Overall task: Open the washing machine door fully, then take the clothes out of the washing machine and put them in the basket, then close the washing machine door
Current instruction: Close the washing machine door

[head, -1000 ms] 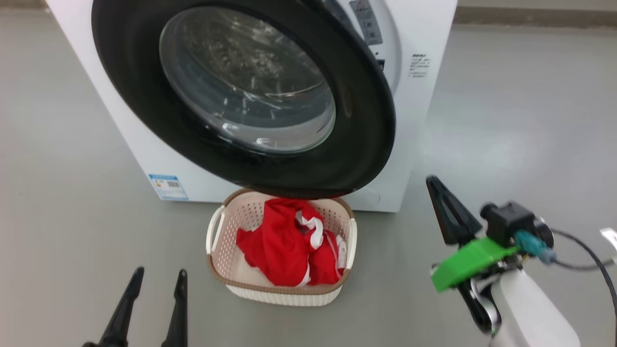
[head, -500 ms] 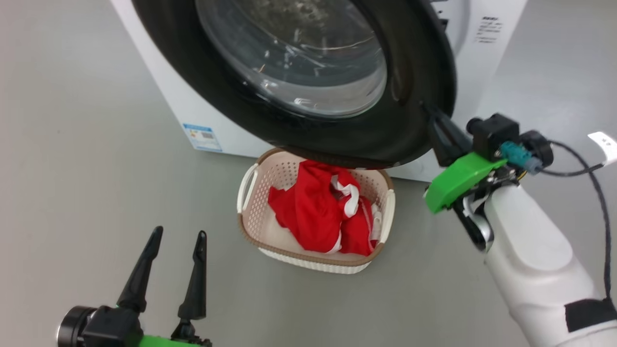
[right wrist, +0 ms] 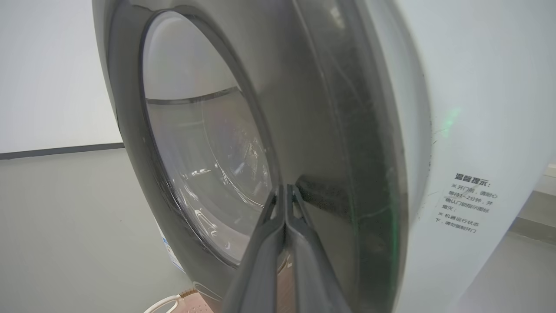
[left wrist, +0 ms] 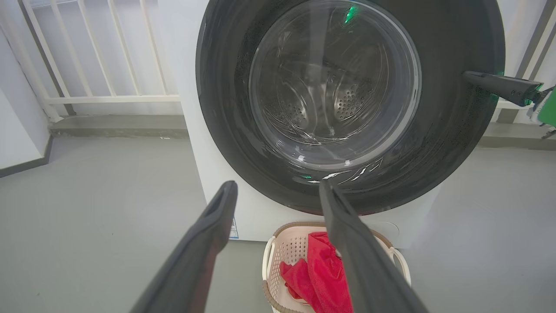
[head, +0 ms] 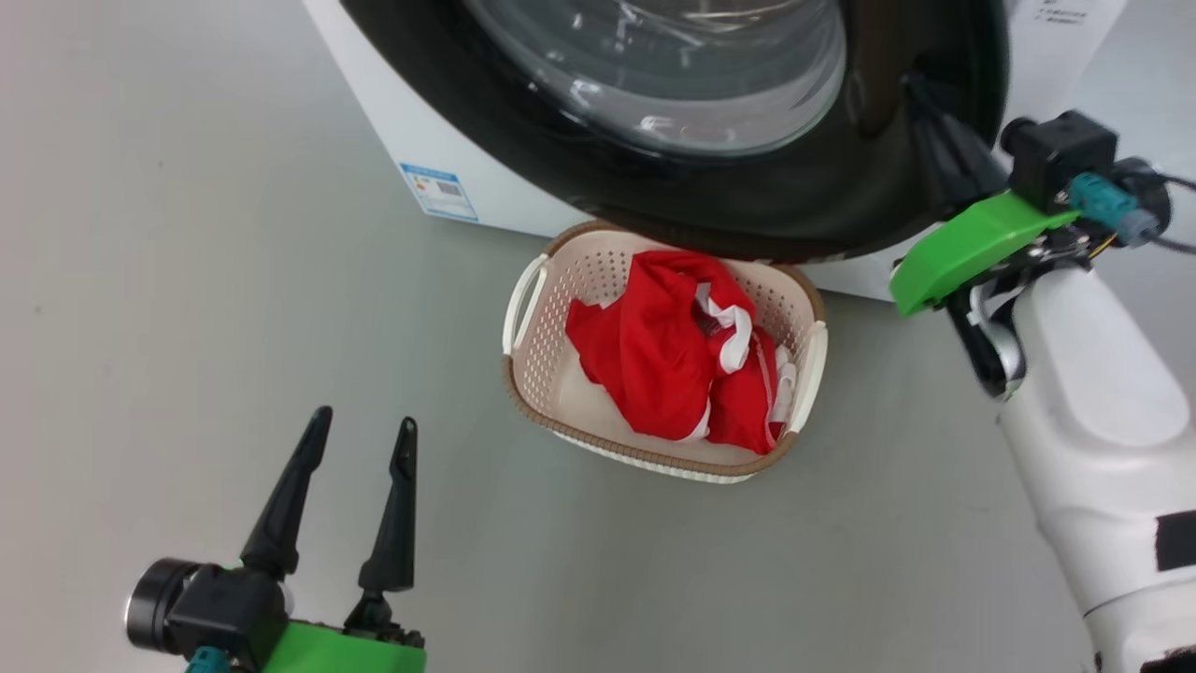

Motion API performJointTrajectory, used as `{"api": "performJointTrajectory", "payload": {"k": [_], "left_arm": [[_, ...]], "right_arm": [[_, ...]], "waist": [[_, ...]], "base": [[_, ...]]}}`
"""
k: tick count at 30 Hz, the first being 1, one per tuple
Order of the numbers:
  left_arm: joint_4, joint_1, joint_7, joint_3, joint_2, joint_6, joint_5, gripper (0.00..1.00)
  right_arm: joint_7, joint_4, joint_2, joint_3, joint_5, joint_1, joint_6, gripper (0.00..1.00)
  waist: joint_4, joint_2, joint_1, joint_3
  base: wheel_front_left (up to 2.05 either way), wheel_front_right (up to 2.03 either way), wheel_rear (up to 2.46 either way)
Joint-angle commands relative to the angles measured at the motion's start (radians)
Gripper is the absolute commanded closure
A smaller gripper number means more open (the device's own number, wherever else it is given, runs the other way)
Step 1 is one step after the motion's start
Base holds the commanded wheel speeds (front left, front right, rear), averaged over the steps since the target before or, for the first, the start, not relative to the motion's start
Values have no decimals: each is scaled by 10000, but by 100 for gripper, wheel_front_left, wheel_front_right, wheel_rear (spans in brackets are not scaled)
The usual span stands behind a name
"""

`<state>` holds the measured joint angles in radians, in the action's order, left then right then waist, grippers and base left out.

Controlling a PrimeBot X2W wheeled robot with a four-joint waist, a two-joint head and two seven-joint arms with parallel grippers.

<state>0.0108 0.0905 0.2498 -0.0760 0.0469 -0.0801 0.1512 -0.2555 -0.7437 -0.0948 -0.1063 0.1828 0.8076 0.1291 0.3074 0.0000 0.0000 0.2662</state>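
Note:
The washing machine door (head: 822, 187), with its black rim and glass bowl, stands close against the white washing machine (head: 430, 140); I cannot tell if it is latched. My right gripper (head: 920, 93) is shut, its tips touching the door's right rim. In the right wrist view its closed fingers (right wrist: 284, 191) rest on the door (right wrist: 330, 130). The red clothes (head: 654, 355) lie in the basket (head: 551, 346) on the floor below the door. My left gripper (head: 364, 421) hangs open and holds nothing, near left of the basket. From the left wrist, its spread fingers (left wrist: 221, 208) frame the door (left wrist: 226, 87).
Grey floor stretches to the left and right of the basket. Behind the machine runs a white railing (left wrist: 108, 98) along a low kerb. A black cable (head: 1173, 243) trails from my right wrist. On the machine's lower left corner is a blue label (head: 439, 192).
My right gripper moved level to the door's right rim, and the door swung closer to the machine. The head camera shifted. The left gripper stays open.

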Motion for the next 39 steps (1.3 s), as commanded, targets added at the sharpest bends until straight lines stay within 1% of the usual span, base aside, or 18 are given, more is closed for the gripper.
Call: {"api": "performJointTrajectory", "payload": {"k": [1, 7, 11, 14, 20, 25, 28, 30, 31, 32, 33, 34, 39], "left_arm": [[-181, 331, 120, 222, 51, -56, 84, 0], [-56, 597, 120, 85, 39, -92, 172, 0], [7, 715, 120, 49, 36, -102, 253, 0], [35, 768, 120, 36, 36, -107, 265, 0], [114, 929, 120, -32, 35, -124, 260, 0], [257, 958, 120, -27, 35, -154, 267, 0], [267, 937, 120, 9, 34, -184, 361, 0], [222, 927, 120, 13, 34, -227, 577, 0], [196, 911, 120, 81, 34, -240, 950, 0], [166, 914, 120, 121, 34, -246, 1100, 0], [137, 920, 120, 141, 34, -259, 1213, 0], [112, 924, 120, 163, 34, -274, 1288, 0], [147, 935, 120, 307, 34, -315, 1325, 0]], "right_arm": [[-62, 165, -88, 10, -63, 445, 16, 100], [-62, 23, -496, 258, 17, 1197, 16, 100], [-62, -70, -740, 593, -156, 1855, 16, 100], [-62, -146, -797, 768, -333, 2130, 16, 100], [-62, -310, -754, 1153, -639, 2579, 16, 100], [-62, -372, -570, 1081, -601, 2437, 16, 100], [-62, -311, -384, 893, -353, 2171, 16, 100], [-62, -189, -220, 741, 49, 1896, 16, 99], [-62, 8, -139, 590, 360, 1561, 16, 61], [-62, 97, -107, 525, 498, 1374, 16, 41], [-62, 197, -86, 450, 610, 1186, 16, 13], [-62, 301, -72, 369, 685, 998, 16, 0], [-62, 871, 29, -28, 929, -6, 16, 0]], "waist": [[257, 0, 0, 309], [471, 0, 0, 718], [536, 0, 0, 951], [557, 0, 0, 1033], [576, 0, 0, 1125], [473, 0, 0, 967], [325, 0, 0, 814], [210, 0, 0, 700], [64, 0, 0, 585], [-21, 0, 0, 528], [-111, 0, 0, 467], [-210, 0, 0, 409], [-720, 0, 0, 83]], "base": [[0, 0, 0], [0, 0, 0], [0, 0, 0], [0, 0, 0], [0, 0, 0], [0, 0, 0], [0, 0, 0], [0, 0, 0], [0, 0, 0], [0, 0, 0], [0, 0, 0], [0, 0, 0], [0, 0, 0]]}}
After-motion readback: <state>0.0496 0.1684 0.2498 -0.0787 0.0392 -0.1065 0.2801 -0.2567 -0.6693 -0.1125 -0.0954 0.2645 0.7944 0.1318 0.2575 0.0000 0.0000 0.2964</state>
